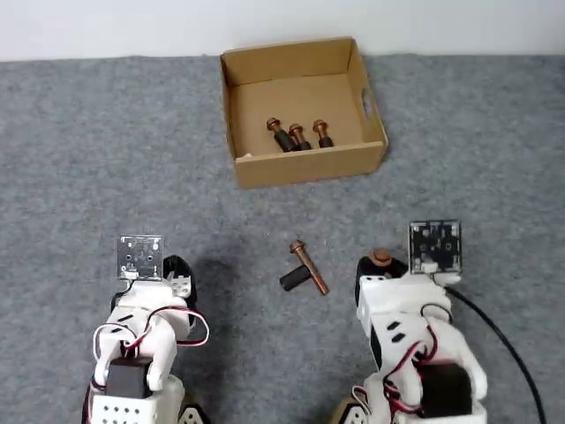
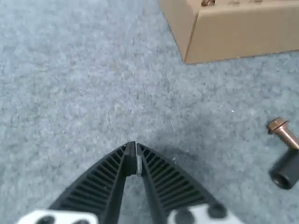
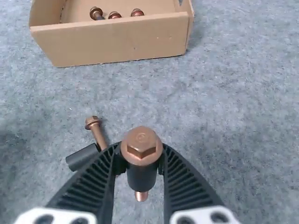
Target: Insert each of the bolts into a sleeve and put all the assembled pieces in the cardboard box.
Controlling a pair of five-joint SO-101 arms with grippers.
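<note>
My right gripper (image 3: 138, 175) is shut on an assembled piece (image 3: 141, 161): a copper bolt standing upright through a black sleeve, its head (image 1: 380, 258) showing at the arm's front in the high view. A loose copper bolt (image 1: 308, 265) lies on the carpet between the arms, resting against a black sleeve (image 1: 295, 280); both also appear in the right wrist view as bolt (image 3: 96, 130) and sleeve (image 3: 82, 157). My left gripper (image 2: 134, 156) is shut on nothing, low over the carpet, left of the bolt (image 2: 283, 132) and sleeve (image 2: 286, 170). The cardboard box (image 1: 252, 65) holds three assembled pieces (image 1: 296, 135).
Grey carpet covers the table. The box (image 3: 112, 39) stands at the far side with its open top up and a handle cut-out in its right wall (image 1: 366, 102). A black cable (image 1: 494, 331) trails from the right arm.
</note>
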